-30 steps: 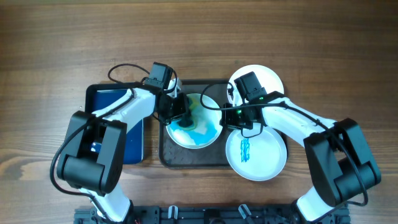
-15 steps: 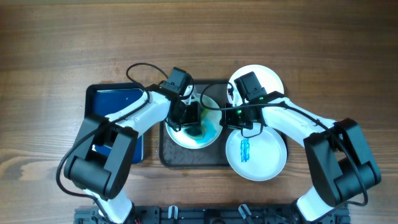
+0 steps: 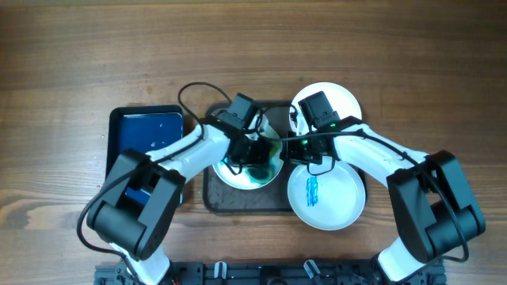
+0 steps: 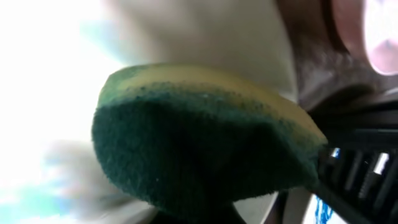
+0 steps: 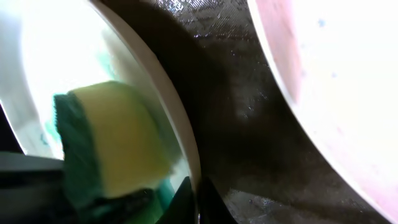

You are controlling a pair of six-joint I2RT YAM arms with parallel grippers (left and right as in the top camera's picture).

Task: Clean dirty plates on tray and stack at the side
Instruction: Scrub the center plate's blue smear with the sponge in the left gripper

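left tool [image 3: 252, 152]: clamped shut on the sponge [image 4: 205, 143]. My left wrist view shows both the green scrub face and the yellow foam. The sponge is pressed on the plate on the tray [image 3: 238, 178].
right tool [image 5: 198, 200]: closed, tips pinching the right rim of that same plate, as I read it from my right wrist view.
plate on the tray: sits on the tray's left half with a teal-blue smear spread over its face.
tray [image 3: 238, 202]: dark, on the counter [image 3: 79, 63], right of the blue tray [image 3: 146, 131], reaching under the other two plates.
scribbled plate [image 3: 341, 202]: near right, blue scribble in the middle, resting on the tray.
far plate [image 3: 344, 96]: on the tray's far right corner. Its middle is hidden by my right arm, so I can't tell if it's marked.
blue tray: left of the tray, partly under my left arm.
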